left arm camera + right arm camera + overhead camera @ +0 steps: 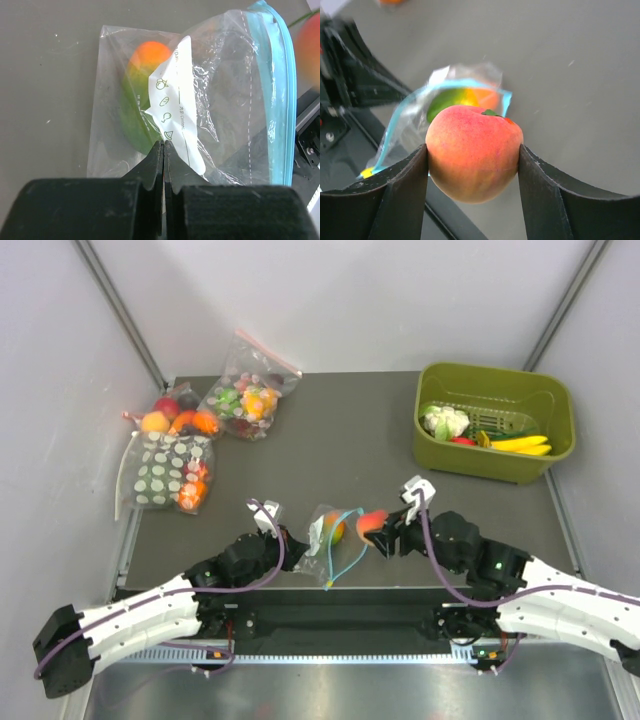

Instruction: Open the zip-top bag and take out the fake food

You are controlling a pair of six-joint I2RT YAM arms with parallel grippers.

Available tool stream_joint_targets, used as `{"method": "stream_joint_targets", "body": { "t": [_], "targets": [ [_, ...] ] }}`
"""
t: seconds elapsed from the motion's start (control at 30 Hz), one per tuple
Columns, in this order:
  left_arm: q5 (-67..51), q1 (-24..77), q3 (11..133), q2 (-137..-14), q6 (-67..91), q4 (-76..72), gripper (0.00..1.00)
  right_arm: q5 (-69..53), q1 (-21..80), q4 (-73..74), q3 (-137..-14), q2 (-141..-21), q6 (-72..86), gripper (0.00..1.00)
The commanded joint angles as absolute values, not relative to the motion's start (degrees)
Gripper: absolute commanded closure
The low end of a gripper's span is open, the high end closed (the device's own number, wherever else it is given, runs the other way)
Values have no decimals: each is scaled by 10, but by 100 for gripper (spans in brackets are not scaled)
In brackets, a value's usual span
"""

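Note:
The clear zip-top bag [335, 540] with its light-blue zip strip [277, 100] lies near the table's front edge, mouth open toward the right. A green-and-orange fruit [137, 95] is still inside it. My left gripper [164, 145] is shut on the bag's bottom edge, pinning the plastic. My right gripper [472, 155] is shut on a peach-orange fruit [472, 152] and holds it just outside the bag's mouth, above the table [372, 523]. The bag and the green-and-orange fruit [455, 97] show behind the peach in the right wrist view.
A green basket [495, 420] at the back right holds a white cauliflower [445, 420] and yellow pieces. A clear bag with a pink-red zip [250, 390], a white-dotted bag [170, 475] and loose fruits [175, 418] lie at the back left.

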State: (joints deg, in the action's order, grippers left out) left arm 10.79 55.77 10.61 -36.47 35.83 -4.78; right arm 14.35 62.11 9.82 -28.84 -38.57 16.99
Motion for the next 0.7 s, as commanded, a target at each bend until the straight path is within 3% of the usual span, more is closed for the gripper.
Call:
{"method": "stream_joint_targets", "body": {
  "t": [0.0, 0.27, 0.43, 0.57, 0.67],
  "targets": [
    [105, 557, 127, -359, 351, -48, 100, 202, 609, 151, -359, -351, 130, 68],
    [99, 557, 130, -359, 350, -52, 100, 192, 474, 158, -473, -358, 45, 71],
    [94, 557, 134, -359, 346, -50, 100, 84, 268, 150, -546, -410, 22, 72],
    [92, 556, 134, -356, 345, -49, 100, -94, 93, 104, -584, -523, 53, 73],
    [92, 557, 135, -352, 344, -44, 100, -97, 8, 82, -613, -597, 66, 74]
  ]
}}
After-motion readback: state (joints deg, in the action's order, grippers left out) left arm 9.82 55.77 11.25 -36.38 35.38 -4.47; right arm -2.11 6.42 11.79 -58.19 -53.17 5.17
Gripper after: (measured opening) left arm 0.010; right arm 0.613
